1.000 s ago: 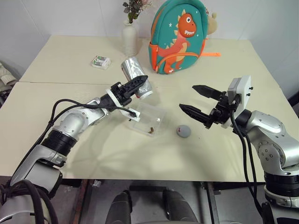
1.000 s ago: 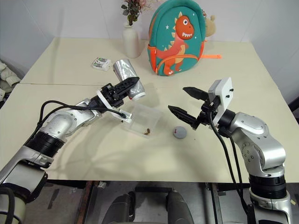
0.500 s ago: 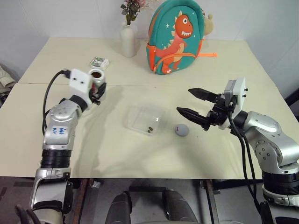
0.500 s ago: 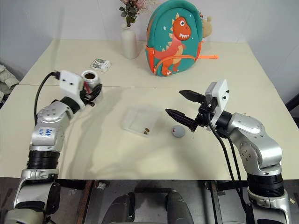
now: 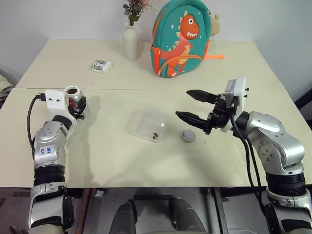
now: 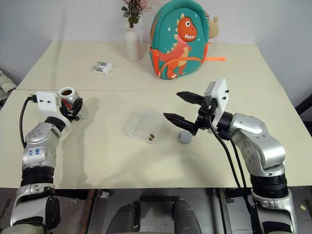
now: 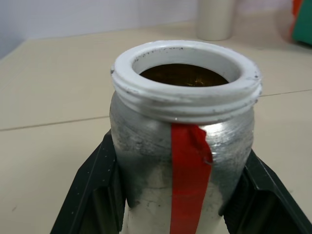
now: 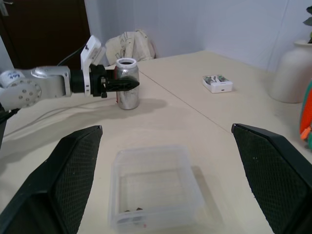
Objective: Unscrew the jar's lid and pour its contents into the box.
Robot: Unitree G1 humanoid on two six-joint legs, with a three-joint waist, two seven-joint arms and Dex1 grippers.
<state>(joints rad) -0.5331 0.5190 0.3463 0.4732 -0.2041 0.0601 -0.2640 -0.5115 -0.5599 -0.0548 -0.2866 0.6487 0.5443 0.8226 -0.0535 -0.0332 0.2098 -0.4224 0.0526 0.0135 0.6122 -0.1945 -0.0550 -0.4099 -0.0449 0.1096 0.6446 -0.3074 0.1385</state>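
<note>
While the jar (image 5: 73, 93) is standing upright and uncapped at the left edge of the frame, the left gripper (image 5: 78, 101) is clamping it by the sides, its two black fingers (image 7: 95, 195) pressing against the silvery wall on either side of the red stripe. The mouth is facing up, and I cannot tell whether anything is left inside. Toward the middle of the frame, the clear plastic box (image 5: 149, 125) is sitting flat on the table (image 5: 97, 151), well apart from the jar, with a few dark brown pellets (image 5: 155, 135) lying in its near corner. Just to the right of the box, the grey lid (image 5: 187, 136) is resting on the table by itself. Above and beside the lid, the right gripper (image 5: 192, 105) is hovering with its jaws spread wide, gripping nothing.

Judging by this, the unscrewing and the pouring look done, and the jar is being set down off to the side. The next move is probably just letting go of the jar and drawing the left arm clear.
</note>
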